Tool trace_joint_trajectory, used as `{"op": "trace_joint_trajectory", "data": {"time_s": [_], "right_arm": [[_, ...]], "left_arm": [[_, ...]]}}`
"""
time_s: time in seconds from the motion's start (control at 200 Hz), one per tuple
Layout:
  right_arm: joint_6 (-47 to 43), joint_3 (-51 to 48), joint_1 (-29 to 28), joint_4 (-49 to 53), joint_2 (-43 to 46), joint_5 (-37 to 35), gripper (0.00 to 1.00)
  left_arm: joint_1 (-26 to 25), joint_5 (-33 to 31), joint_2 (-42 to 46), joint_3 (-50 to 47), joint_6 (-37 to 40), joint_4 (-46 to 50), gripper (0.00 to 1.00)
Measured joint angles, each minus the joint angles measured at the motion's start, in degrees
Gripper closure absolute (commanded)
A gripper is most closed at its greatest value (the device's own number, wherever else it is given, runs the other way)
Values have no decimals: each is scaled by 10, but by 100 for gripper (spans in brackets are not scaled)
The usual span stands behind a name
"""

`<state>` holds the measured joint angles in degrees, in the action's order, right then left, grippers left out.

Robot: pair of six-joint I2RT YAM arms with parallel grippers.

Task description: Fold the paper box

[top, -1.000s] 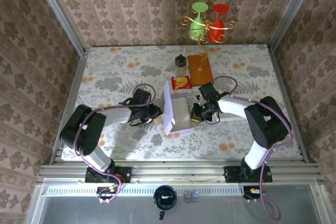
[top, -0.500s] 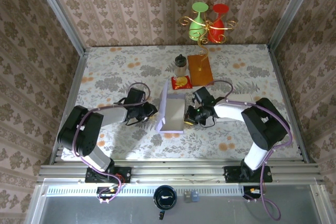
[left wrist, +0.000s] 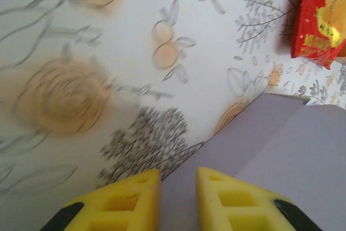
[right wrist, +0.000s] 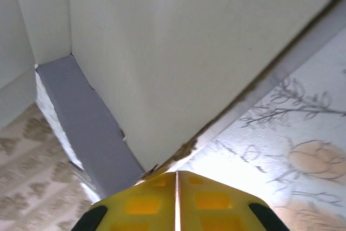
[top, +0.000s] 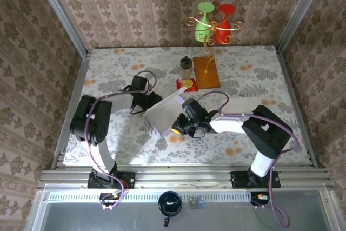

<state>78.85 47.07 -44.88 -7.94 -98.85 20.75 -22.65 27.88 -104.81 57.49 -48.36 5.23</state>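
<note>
The paper box (top: 165, 112), lavender outside and white inside, lies tilted on the flowered tablecloth at mid table. My left gripper (top: 150, 103) is at its left edge. In the left wrist view the yellow fingers (left wrist: 138, 193) stand a little apart over the lavender panel (left wrist: 270, 150), open (left wrist: 177, 179), with nothing clamped. My right gripper (top: 181, 126) is at the box's near right corner. Its fingers are shut (right wrist: 177, 172), tips right at the lower edge of the white wall (right wrist: 178, 52).
A red snack packet (top: 187, 84) lies just behind the box, with a small jar (top: 186, 67) and an orange board (top: 206, 72) beyond. A wire stand with a green and a red glass (top: 214, 22) is at the back. A white sheet (top: 244, 104) lies right.
The box has turned clockwise and shifted left. My right gripper moved left, from the box's right side to its near corner. My left gripper shifted back.
</note>
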Motion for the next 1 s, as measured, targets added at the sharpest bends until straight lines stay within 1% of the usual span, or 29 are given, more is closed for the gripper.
{"op": "trace_joint_trajectory", "data": {"time_s": [0.095,0.23,0.29,0.365,0.49,0.635,0.73,0.87,0.95,1.005], "right_arm": [[42,3,-11,-22,-14,-9,80],[73,7,-21,-31,-16,-24,73],[73,7,-22,-27,-10,-31,71],[64,7,-22,-13,9,-41,71],[18,7,-17,23,55,-54,71],[-93,13,1,103,117,-79,69],[-194,27,35,156,156,-90,69],[-363,63,131,207,187,-78,63],[-461,96,188,229,184,-56,59],[-517,121,217,239,173,-42,57]], "left_arm": [[0,20,-28,39,18,11,77],[2,34,-42,82,42,43,72],[4,33,-42,99,53,62,70],[11,25,-40,118,70,84,63],[26,-19,-11,138,99,139,57],[37,-83,59,150,127,199,52],[43,-130,111,152,137,235,51],[50,-185,191,144,143,289,51],[51,-201,247,121,148,308,50],[51,-205,287,99,152,322,50]]}}
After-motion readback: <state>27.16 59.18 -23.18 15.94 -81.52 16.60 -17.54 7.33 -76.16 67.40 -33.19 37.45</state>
